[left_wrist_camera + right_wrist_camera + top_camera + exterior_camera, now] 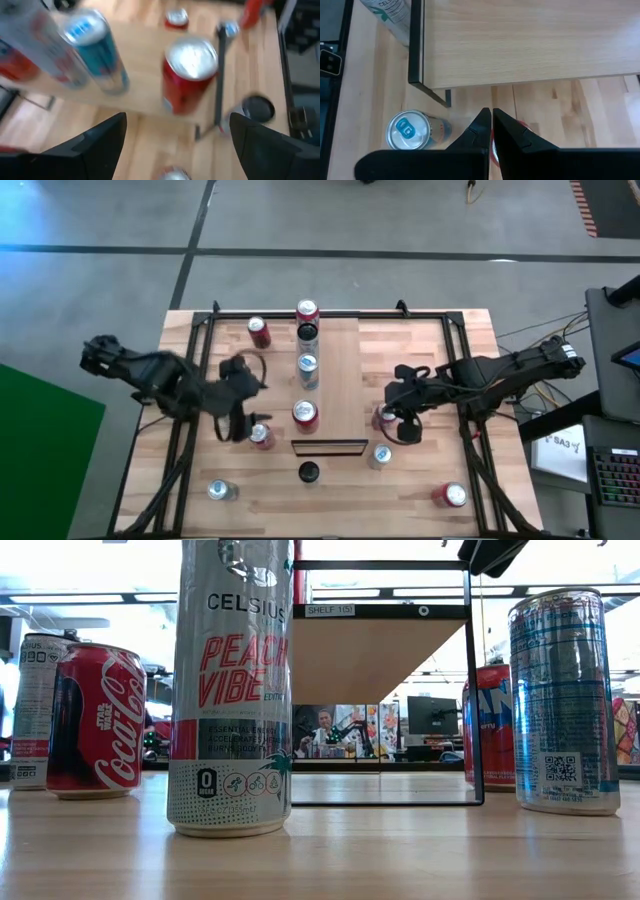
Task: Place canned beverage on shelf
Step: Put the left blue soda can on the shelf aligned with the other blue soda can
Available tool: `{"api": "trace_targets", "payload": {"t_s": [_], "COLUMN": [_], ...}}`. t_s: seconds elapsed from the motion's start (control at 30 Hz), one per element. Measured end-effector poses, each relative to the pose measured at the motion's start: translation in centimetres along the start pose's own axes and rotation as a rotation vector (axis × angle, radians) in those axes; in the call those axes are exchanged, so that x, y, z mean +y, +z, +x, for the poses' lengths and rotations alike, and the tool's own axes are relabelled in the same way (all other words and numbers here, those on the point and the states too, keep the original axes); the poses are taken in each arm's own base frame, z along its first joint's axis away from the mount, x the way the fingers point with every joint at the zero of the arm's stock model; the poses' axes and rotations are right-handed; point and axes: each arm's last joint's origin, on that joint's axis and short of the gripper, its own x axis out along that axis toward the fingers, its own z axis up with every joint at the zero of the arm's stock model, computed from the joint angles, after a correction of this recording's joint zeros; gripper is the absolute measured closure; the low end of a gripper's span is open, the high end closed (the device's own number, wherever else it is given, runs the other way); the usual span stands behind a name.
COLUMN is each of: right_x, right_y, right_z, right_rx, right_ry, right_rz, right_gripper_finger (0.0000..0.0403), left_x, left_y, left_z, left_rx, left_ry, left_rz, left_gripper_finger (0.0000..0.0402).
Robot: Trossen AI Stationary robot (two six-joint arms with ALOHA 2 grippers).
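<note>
Tabletop (420,360) of light planks takes up the lower middle of your overhead picture, with the black frame rails running down both sides. Along its middle you see the shelf (330,380), a long raised board of smooth wood, carrying four cans in a row: a red can (307,311) at the far end, a dark can (307,333) next, a silver and blue can (307,368) after it, and a second red can (305,414) nearest the dark-edged short end. Your left arm reaches in from the left, and its left gripper (175,137) hangs over the tabletop just beside the shelf, fingers spread wide and grasping nothing; a silver-topped red can (261,435) stands on the table right by it. Your right arm comes in from the right, and the right gripper (491,120) sits low beside the shelf's other long side, its fingers pressed together and empty, above a partly hidden red can (384,416). A small silver can (407,131) stands near it on the table. From table height you see the tall Celsius can (232,690) up close.
</note>
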Motion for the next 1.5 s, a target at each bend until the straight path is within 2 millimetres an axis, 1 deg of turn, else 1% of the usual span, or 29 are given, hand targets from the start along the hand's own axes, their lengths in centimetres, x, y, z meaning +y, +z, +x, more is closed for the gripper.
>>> {"api": "trace_targets", "payload": {"t_s": [0.2,0.37,0.47,0.63,0.77,0.9,1.13,1.33,1.5], "right_x": [0.1,0.1,0.1,0.1,0.1,0.1,0.1,0.1,0.1], "right_y": [0.0,0.0,0.1,0.1,0.1,0.1,0.1,0.1,0.1], "right_z": [0.0,0.0,0.0,0.0,0.0,0.0,0.0,0.0,0.0], "right_rx": [0.000,-0.001,-0.008,-0.008,-0.009,-0.015,-0.015,-0.015,-0.014], "right_ry": [0.002,0.002,0.003,0.003,0.003,0.005,0.004,0.005,0.005], "right_rz": [-0.002,-0.007,-0.020,-0.044,-0.065,-0.080,-0.082,-0.079,-0.071], "right_gripper_finger": [0.0394,0.0394,0.0394,0.0394,0.0394,0.0394,0.0394,0.0394,0.0394], "left_x": [-2.2,-3.8,-4.7,-5.9,-6.6,-7.0,-7.2,-7.0,-7.1], "left_y": [-1.9,-3.1,-3.6,-4.4,-4.7,-4.9,-5.1,-5.3,-5.4], "left_z": [0.4,1.2,1.9,3.7,4.8,5.5,5.6,5.4,5.3], "left_rx": [0.136,0.214,0.251,0.374,0.416,0.440,0.450,0.480,0.505], "left_ry": [-0.010,0.017,0.041,0.045,0.058,0.065,0.069,0.073,0.061], "left_rz": [-0.018,-0.033,-0.045,-0.094,-0.093,-0.085,-0.071,-0.068,-0.122], "left_gripper_finger": [0.0080,0.0080,0.0080,0.0080,0.0080,0.0080,0.0075,0.0045,0.0024]}}
